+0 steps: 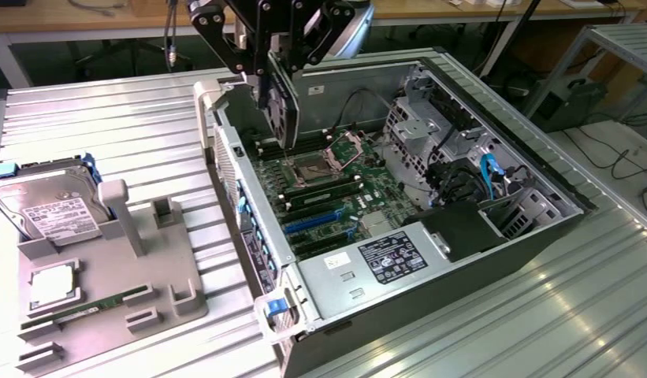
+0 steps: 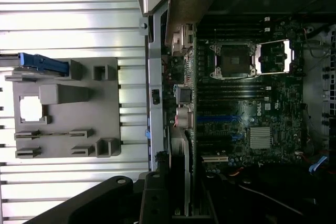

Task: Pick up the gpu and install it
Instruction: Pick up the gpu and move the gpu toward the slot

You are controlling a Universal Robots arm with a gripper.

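Note:
The gpu (image 1: 280, 112), a thin black card, hangs upright and edge-down over the open computer case (image 1: 533, 236), above the rear part of the motherboard (image 1: 339, 197). My gripper (image 1: 273, 69) is shut on the card's upper edge. In the wrist view the gpu (image 2: 181, 166) appears edge-on, running along the case's rear wall (image 2: 155, 77), with the gripper (image 2: 169, 203) around it. The blue expansion slots (image 1: 313, 221) lie lower on the board, nearer the power supply (image 1: 392, 256), and the card stands apart from them. Those blue slots (image 2: 220, 119) are bare.
On the exterior view's left a grey fixture tray (image 1: 144, 291) holds a silver hard drive (image 1: 48, 211), a CPU (image 1: 52, 285) and a green memory stick (image 1: 92, 311). The CPU socket (image 1: 302, 169) is open. Drive cages and cables (image 1: 481, 177) crowd the case's far side.

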